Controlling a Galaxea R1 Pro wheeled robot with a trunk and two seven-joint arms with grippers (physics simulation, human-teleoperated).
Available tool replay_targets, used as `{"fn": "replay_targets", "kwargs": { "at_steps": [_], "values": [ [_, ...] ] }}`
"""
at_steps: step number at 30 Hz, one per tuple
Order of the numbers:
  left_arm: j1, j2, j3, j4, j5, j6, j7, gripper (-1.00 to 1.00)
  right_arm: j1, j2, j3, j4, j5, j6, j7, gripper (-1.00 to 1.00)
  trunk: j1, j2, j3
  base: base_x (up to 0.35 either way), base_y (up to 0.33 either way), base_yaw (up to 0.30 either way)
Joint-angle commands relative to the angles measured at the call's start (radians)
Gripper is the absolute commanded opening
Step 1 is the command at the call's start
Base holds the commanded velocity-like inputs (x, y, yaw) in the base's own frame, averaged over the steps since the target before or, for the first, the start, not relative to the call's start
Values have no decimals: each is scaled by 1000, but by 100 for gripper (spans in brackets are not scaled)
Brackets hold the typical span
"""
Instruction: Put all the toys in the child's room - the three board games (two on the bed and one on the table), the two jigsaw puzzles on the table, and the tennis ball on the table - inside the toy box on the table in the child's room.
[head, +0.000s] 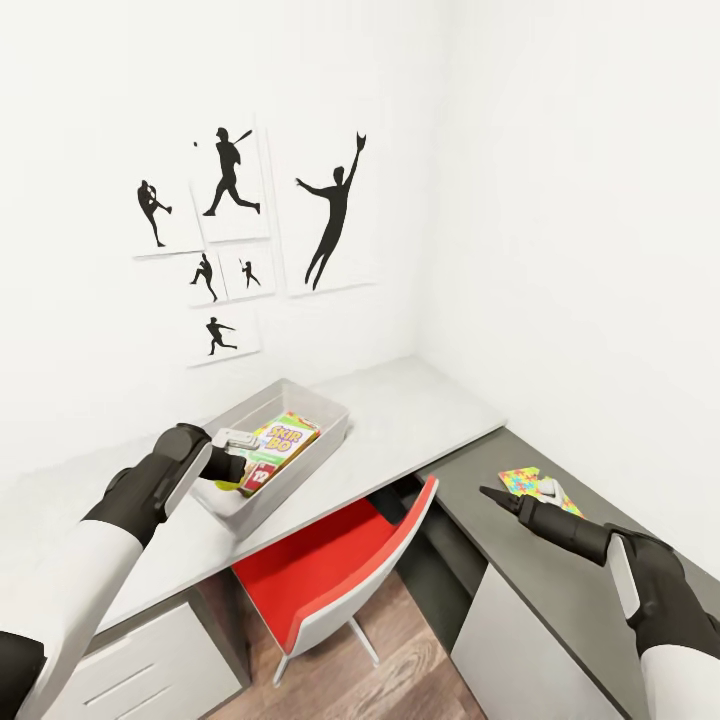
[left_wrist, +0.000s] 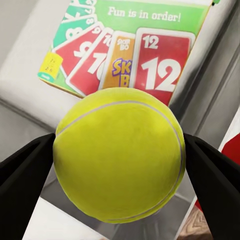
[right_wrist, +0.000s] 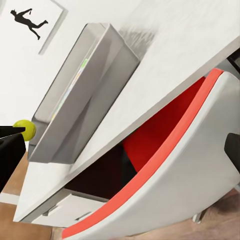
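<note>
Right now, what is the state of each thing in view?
Ball: held between the left gripper's fingers, above the box.
Box: open, on the table, a card game lying flat inside.
Puzzle: flat on the side desk, not yet boxed.
Right gripper: holding nothing.
Chair: tucked under the table.

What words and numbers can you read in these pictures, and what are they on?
"Fun is in order!" on the green top of the board game box in the toy box.
"12", big and small, on its red card.
"9" and "10", partly cut off, on two more red cards.
"SK" over "B", half hidden by the red "12" card, on the orange card.
"Skip Bo" on the box lid in the head view.
The yellow corner label is too small to read.
</note>
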Motion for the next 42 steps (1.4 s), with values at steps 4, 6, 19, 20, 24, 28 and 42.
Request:
{"fn": "replay_targets", "kwargs": {
  "at_steps": [4, 6, 19, 20, 24, 28, 42],
  "values": [
    [-1, 1, -4, -1, 1, 3, -1, 100, -1, -1, -1, 0, -5, 8, 0, 100, 1, -2, -2, 0, 0, 0],
    [-1, 1, -5, -1, 1, 3, -1, 100, -1, -1, -2, 1, -5, 8, 0, 100, 1, -2, -2, 0, 0, 0],
    [-1, 5, -1, -1, 2, 2, -3, 100, -1, -1, -19, 4, -5, 9, 0, 100, 1, -2, -2, 0, 0, 0],
    [-1, 5, 2, -1, 4, 2, -3, 100, -1, -1, -19, 4, -5, 9, 0, 100, 1, -2, -2, 0, 0, 0],
    [-1, 30, 19, -13, 11, 2, -9, 100, -1, -1, -19, 5, -5, 9, 0, 100, 1, -2, -2, 0, 0, 0],
    [-2, 57, 117, -53, 9, 2, -133, 100, -1, -2, -20, 5, -5, 9, 0, 100, 1, -2, -2, 0, 0, 0],
    [5, 291, 484, -77, 8, -3, -959, 100, -1, 0, -20, 5, -5, 8, 0, 100, 1, -2, 15, 0, 0, 0]
  ]
}}
